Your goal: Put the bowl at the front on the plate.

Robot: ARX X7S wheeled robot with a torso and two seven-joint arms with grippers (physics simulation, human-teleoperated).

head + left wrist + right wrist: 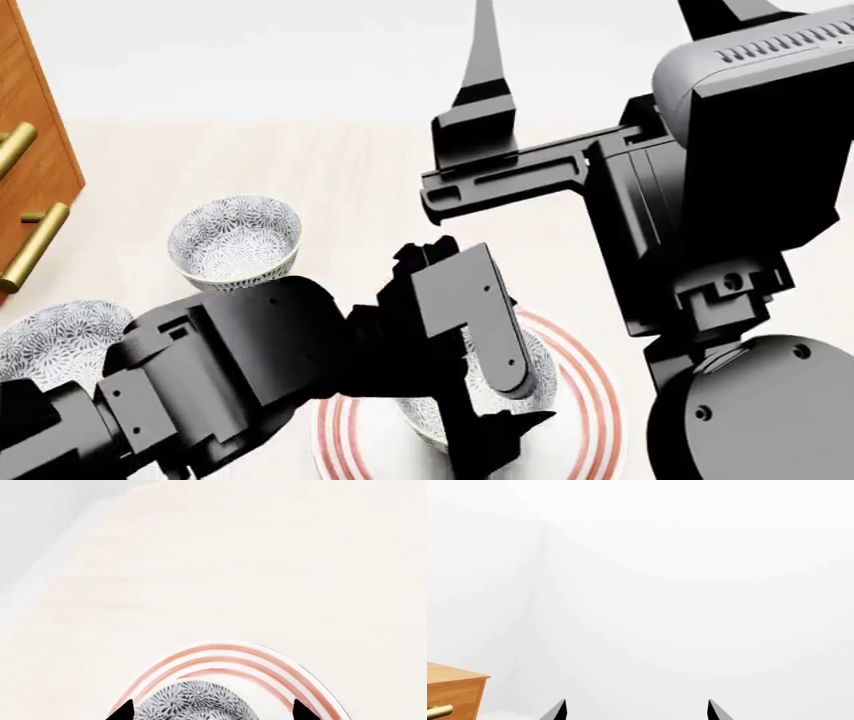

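Note:
The bowl (193, 702), white with a dense blue-grey flower pattern, sits on the plate (227, 655), a wide white plate with thin red rings round its rim. My left gripper (212, 711) is open, its two black fingertips (123, 712) standing on either side of the bowl, wider apart than the bowl. In the head view the left gripper (487, 410) hangs over the bowl (545, 365) on the plate (597, 400), covering most of it. My right gripper (635, 711) is open and empty, raised high (594, 30) and pointing at a blank wall.
Two look-alike bowls stand to the left, one (235, 240) further back and one (54, 345) at the left edge. A wooden cabinet (27, 150) with brass handles borders the far left. The right arm's bulk (721, 250) fills the right side.

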